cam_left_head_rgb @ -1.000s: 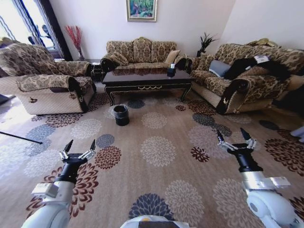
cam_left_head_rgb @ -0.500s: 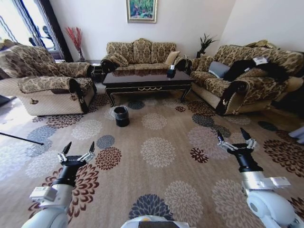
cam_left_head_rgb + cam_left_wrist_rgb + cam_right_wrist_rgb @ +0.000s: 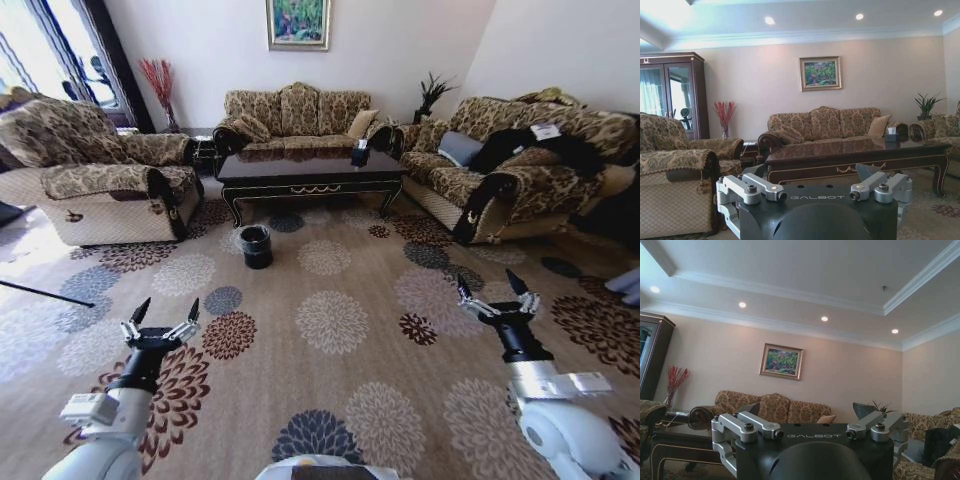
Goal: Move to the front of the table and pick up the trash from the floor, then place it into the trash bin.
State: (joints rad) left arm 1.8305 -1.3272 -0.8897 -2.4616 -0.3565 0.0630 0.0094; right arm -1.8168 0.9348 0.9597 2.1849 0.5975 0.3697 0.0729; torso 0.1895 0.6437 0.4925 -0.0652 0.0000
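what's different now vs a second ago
The whole head view has shifted slightly: the table and trash bin sit a little lower in frame, which points to camera or base motion, not the things moving. Left gripper and right gripper remain open, raised over the carpet, holding nothing.

Coffee table [image 3: 310, 168] stands across the floral carpet [image 3: 330, 320], between three patterned sofas. Trash bin [image 3: 256, 245] sits on the carpet just before the table's left end. Left gripper [image 3: 161, 318] and right gripper [image 3: 495, 291] — fingers spread — hover high, well apart.
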